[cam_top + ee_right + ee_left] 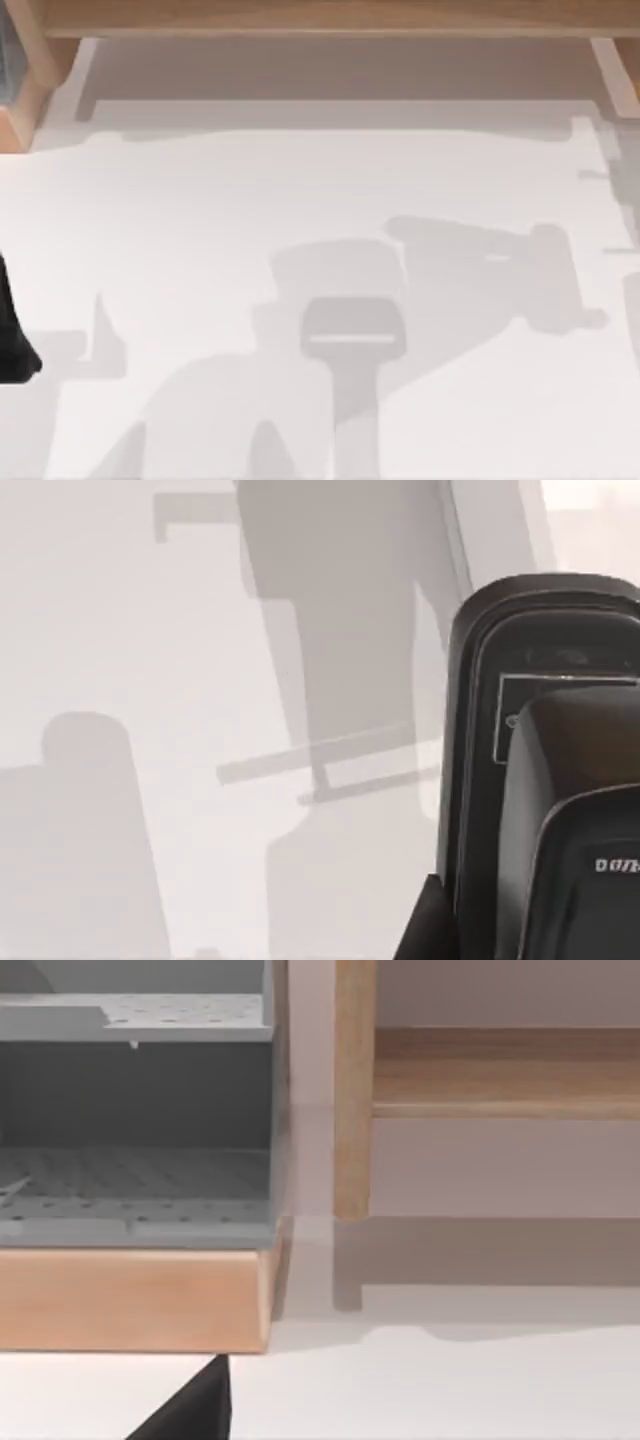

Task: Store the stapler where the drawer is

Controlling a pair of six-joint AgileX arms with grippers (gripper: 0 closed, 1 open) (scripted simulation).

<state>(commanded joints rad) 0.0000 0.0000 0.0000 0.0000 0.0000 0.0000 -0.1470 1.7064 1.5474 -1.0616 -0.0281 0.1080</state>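
Across the top view, the white worktop lies wide and bare, crossed by grey shadows of the arms, so there is open room through the middle. A pale wooden frame bounds its far edge, with a wooden corner block at the far left. The black body of my left arm juts in at the left edge.

In the left wrist view, a grey perforated drawer unit sits on a light wooden base, its front open towards the camera. Just beside it stands a slim wooden post, with a wooden rail running off from it. A narrow gap separates unit and post. A black wedge of the left gripper hangs over the worktop before the base, not touching it; I cannot tell how its jaws stand.

In the right wrist view, a glossy black rounded stapler with white lettering sits close to the camera, over the worktop. A dark corner of the right gripper lies against it; I cannot tell whether the jaws grip it.
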